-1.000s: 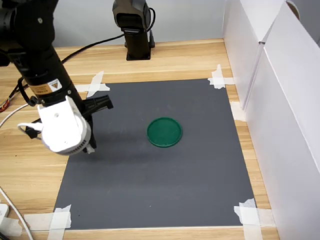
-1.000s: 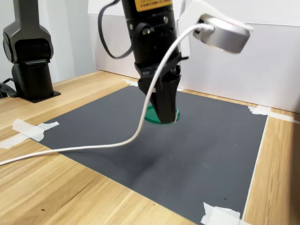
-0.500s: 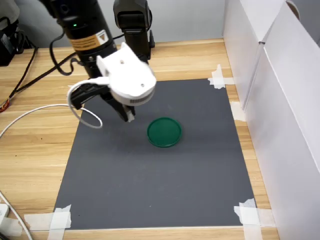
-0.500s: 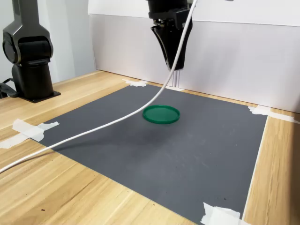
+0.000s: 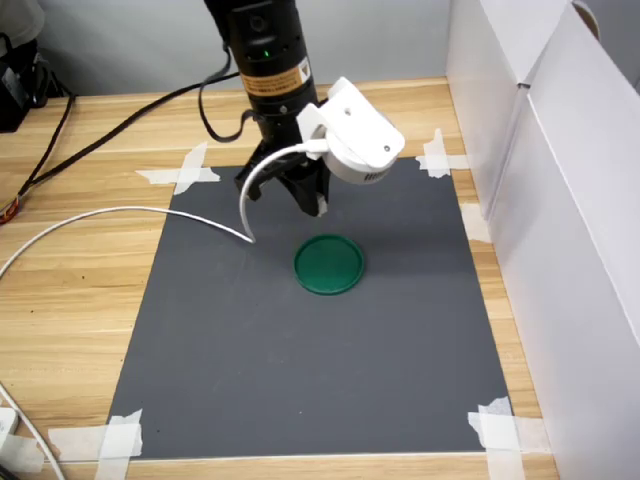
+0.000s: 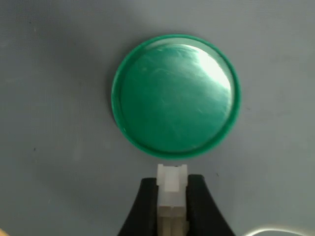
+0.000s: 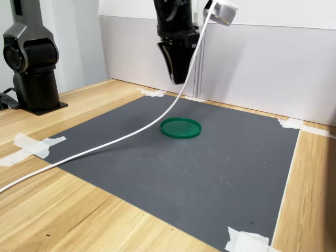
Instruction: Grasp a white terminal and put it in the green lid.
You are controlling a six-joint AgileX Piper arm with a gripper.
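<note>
While the tiny white translucent plastic terminal point(image 6: 172, 194) sits pinched between your black gripper point(image 6: 172, 206) tips, it hangs above the mat just short of the flat round dark-green plastic lid point(image 6: 175, 95), which lies empty on the dark grey mat point(image 5: 300, 370). A white cable point(image 7: 105, 147) trails across the mat and wooden table point(image 5: 70, 330); white walls point(image 5: 570, 200) line the first exterior view's right.

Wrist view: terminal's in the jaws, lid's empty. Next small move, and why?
Probably ease the gripper forward until it sits over the green lid, then lower. The white terminal is pinched between the fingers, but it sits just short of the lid's rim, and the second exterior view shows the gripper well above the mat.
</note>
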